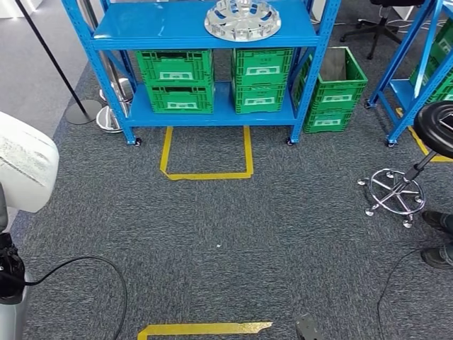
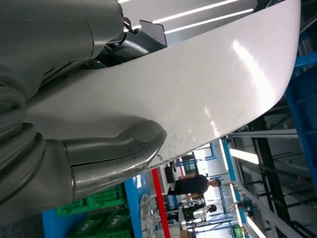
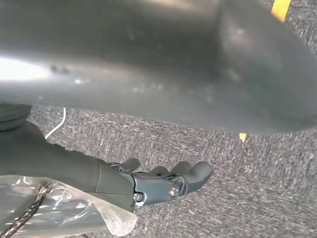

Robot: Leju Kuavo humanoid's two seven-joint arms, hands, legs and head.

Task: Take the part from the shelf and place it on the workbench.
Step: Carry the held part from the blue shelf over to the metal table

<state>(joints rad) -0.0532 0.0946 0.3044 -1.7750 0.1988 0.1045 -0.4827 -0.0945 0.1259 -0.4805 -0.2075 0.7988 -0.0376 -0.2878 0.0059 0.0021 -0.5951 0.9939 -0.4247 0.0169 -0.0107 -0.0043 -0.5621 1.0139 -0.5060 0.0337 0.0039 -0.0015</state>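
Observation:
A round silver wheel cover (image 1: 243, 19) lies flat on the upper board of the blue shelf (image 1: 160, 32) at the far side of the carpet. The part, a white panel (image 1: 24, 170), sits at the left edge, well away from the shelf. My left hand (image 2: 112, 158) holds the white panel, with its thick grey thumb stretched out over it. Over the grey carpet my right hand (image 3: 164, 181) hangs with its dark fingers stretched out and holds nothing.
Green crates (image 1: 175, 80) (image 1: 260, 79) fill the lower shelf and another (image 1: 335, 88) stands on the floor beside it. Yellow tape (image 1: 207, 173) marks a rectangle before the shelf. A black stool (image 1: 398, 188), a person's shoes (image 1: 438, 237) and a second blue shelf (image 1: 422, 64) are at right. A cable (image 1: 80, 265) loops at left.

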